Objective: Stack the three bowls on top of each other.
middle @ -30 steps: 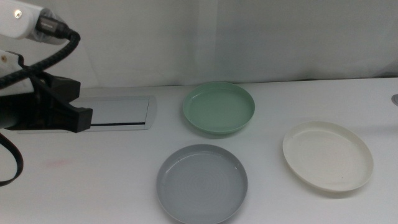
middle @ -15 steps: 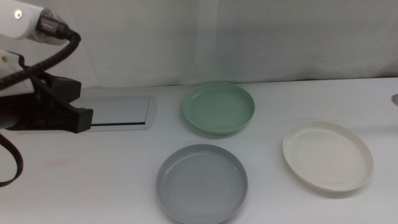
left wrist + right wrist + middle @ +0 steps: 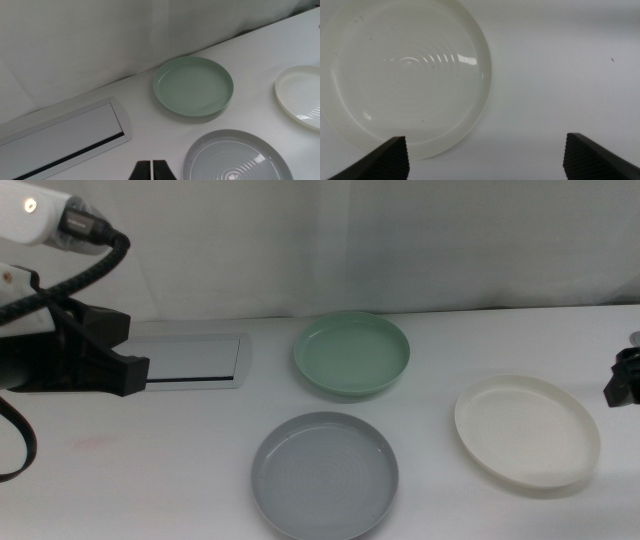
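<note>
Beside the white bowl (image 3: 527, 431), right end effector (image 3: 622, 378) (jaws wide), apart

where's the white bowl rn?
Middle view: the white bowl sits on the table's right side, right of the grey bowl and nearer the camera than the mint green bowl, untouched.

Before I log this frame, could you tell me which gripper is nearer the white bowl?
Right: the right gripper is beside the white bowl, open. The left gripper is far off near the silver panel.
</note>
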